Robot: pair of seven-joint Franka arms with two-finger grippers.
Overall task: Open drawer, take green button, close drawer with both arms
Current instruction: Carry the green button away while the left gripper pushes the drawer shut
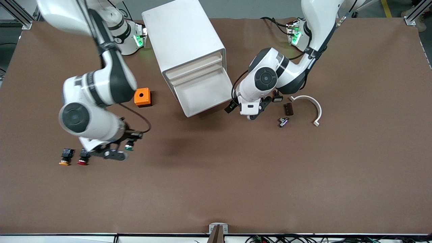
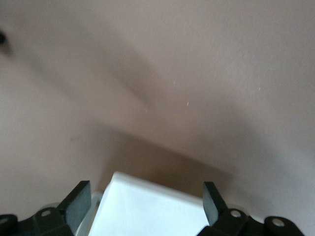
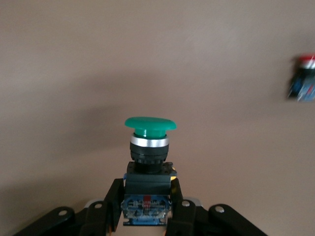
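The drawer (image 1: 206,94), lowest of the white cabinet (image 1: 182,37), stands pulled out and looks empty. My left gripper (image 1: 240,105) is at the drawer's front corner toward the left arm's end. In the left wrist view it (image 2: 146,201) is open, with the drawer's white corner (image 2: 147,209) between its fingers (image 2: 78,202). My right gripper (image 1: 125,148) is shut on the green-capped button (image 1: 129,147), high over the table, nearer the front camera than the cabinet. In the right wrist view the gripper (image 3: 146,201) clamps the button's (image 3: 149,147) blue-and-black body, cap pointing away.
A red-capped button (image 1: 83,158) and an orange-capped one (image 1: 66,157) lie close beside my right gripper; the red one also shows in the right wrist view (image 3: 304,78). An orange box (image 1: 142,97) sits beside the cabinet. A white curved piece (image 1: 312,104) and small parts (image 1: 288,109) lie near my left arm.
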